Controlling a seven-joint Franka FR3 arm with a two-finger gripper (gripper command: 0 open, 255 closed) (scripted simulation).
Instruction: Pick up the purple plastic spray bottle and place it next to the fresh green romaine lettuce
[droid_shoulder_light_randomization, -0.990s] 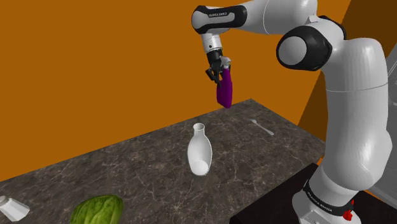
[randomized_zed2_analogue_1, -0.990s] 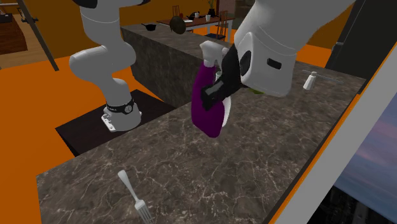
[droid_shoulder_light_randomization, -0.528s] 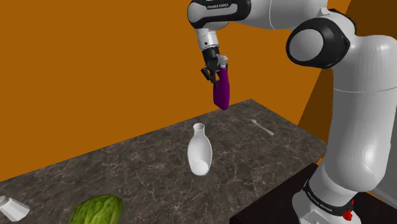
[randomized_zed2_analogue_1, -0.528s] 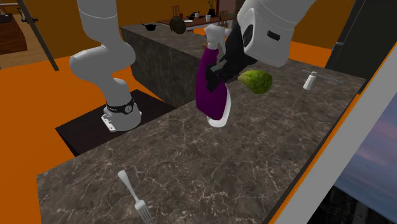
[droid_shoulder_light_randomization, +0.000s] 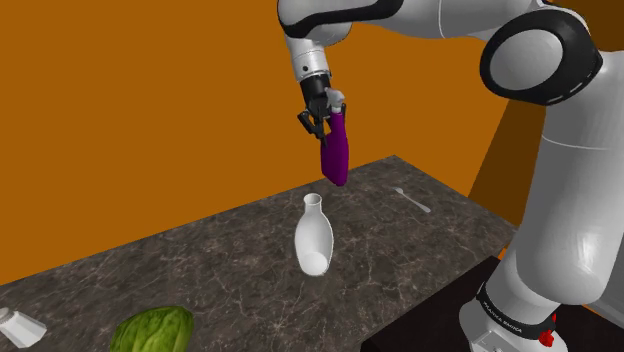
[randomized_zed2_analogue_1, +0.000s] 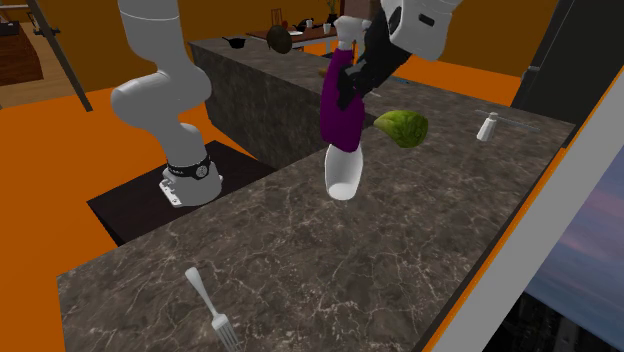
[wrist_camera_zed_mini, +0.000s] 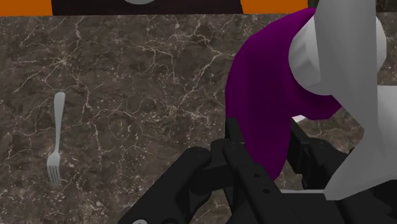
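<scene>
Shoulder view shows the claw (droid_shoulder_light_randomization: 322, 121) closed around the upper part of the purple spray bottle (droid_shoulder_light_randomization: 335, 156), which hangs in the air, base down and slightly tilted, well above the dark marbled tabletop (droid_shoulder_light_randomization: 220, 262). A white vase (droid_shoulder_light_randomization: 314, 237) stands upright on the tabletop below the bottle. The green romaine lettuce (droid_shoulder_light_randomization: 152, 330) lies well apart from the bottle, at this view's lower left edge. A fork (droid_shoulder_light_randomization: 412, 200) lies toward the tabletop's right end.

From the wrist camera, the black fingers (wrist_camera_zed_mini: 233, 141) clasp the purple body (wrist_camera_zed_mini: 270, 105) just below its white spray head (wrist_camera_zed_mini: 337, 48), and the fork (wrist_camera_zed_mini: 56, 140) lies flat on the tabletop beneath.
</scene>
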